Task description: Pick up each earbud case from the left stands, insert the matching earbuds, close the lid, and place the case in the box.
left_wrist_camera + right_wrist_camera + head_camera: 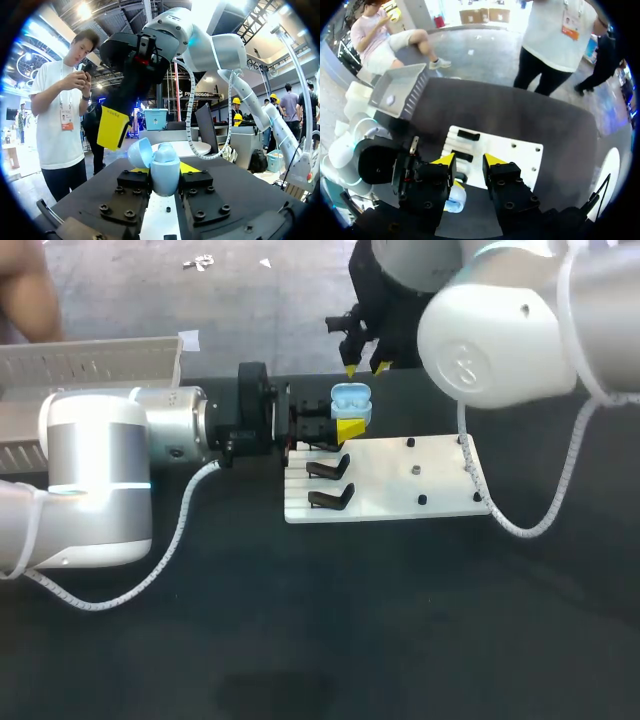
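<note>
A light blue earbud case [350, 398] stands with its lid open, held just off the white stand board's [400, 495] back left corner. My left gripper [348, 416] is shut on the case's lower half [165, 172], and the lid [140, 152] is tipped to one side. My right gripper [366, 368] hangs a little above and behind the case, open with nothing between its yellow tips [469, 161]. From the right wrist the case [455, 197] shows under one finger. Earbuds sit inside.
Three black stands [328, 468] [330, 498] rise from the board's left part, and small pegs [415, 470] dot its right part. The grey box [90, 360] stands at the table's back left, behind my left arm.
</note>
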Robot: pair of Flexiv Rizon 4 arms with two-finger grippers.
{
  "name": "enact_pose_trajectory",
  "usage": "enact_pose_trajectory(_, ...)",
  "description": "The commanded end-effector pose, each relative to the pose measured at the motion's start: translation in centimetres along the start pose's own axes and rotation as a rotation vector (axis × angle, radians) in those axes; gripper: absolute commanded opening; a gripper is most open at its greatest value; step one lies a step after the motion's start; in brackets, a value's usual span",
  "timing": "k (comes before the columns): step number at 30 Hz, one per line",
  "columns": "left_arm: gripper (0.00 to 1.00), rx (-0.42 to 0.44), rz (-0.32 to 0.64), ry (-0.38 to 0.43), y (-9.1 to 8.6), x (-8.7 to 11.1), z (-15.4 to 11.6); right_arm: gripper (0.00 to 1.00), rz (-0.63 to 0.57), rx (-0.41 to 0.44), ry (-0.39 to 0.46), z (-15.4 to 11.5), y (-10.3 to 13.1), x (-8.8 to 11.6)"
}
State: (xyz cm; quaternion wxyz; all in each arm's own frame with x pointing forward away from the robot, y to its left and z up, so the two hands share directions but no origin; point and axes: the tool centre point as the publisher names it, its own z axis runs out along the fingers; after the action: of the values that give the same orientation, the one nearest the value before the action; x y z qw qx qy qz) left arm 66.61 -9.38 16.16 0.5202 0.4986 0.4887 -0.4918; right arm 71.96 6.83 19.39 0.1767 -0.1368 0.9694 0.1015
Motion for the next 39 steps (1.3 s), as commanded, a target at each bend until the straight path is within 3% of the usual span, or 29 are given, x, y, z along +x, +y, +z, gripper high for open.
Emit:
enact_pose_trajectory(1, 0.0, -0.006, 0.004, -0.004, -0.1, 0.1, 0.0, 0.33, 0.002, 0.003, -0.009, -0.7, 0.2, 1.3)
enact_pose_trajectory(12, 0.0, -0.006, 0.004, -0.004, -0.1, 0.1, 0.0, 0.36, -0.005, -0.01, -0.001, -1.8, 1.3, 3.6)
enact_pose_trajectory(14, 0.0, -0.006, 0.004, -0.004, -0.1, 0.1, 0.0, 0.38, 0.022, -0.01, -0.041, -2.1, 1.3, 3.6)
enact_pose_trajectory(16, 0.0, -0.006, 0.004, -0.004, -0.1, 0.1, 0.0, 0.47, 0.065, -0.015, -0.084, -2.8, 0.8, 3.4)
enact_pose_trajectory(17, 0.0, -0.015, 0.009, -0.006, 0.1, -0.1, -0.3, 0.64, 0.082, -0.013, -0.103, -3.0, 0.5, 3.3)
enact_pose_trajectory(18, 0.0, -0.038, 0.011, -0.024, 0.6, -0.6, -1.2, 0.93, 0.126, -0.015, -0.133, -3.3, -0.4, 3.2)
enact_pose_trajectory(19, 0.0, -0.058, 0.014, -0.026, 1.0, -0.9, -1.9, 1.0, 0.158, -0.019, -0.156, -3.5, -1.0, 3.3)
enact_pose_trajectory(23, 0.0, -0.147, 0.049, -0.035, 2.9, -2.8, -5.8, 1.0, 0.268, -0.013, -0.229, -4.3, -3.6, 4.1)
enact_pose_trajectory(29, 0.0, -0.312, 0.123, -0.019, 6.0, -4.9, -12.8, 1.0, 0.374, -0.026, -0.232, -3.9, -6.1, 6.3)
enact_pose_trajectory(31, 0.0, -0.358, 0.155, 0.02, 7.6, -4.7, -15.4, 1.0, 0.386, -0.032, -0.208, -3.3, -6.3, 7.2)
enact_pose_trajectory(39, 0.0, -0.517, 0.187, 0.078, 11.2, -5.5, -23.5, 1.0, 0.423, -0.044, -0.146, -1.6, -5.4, 8.8)
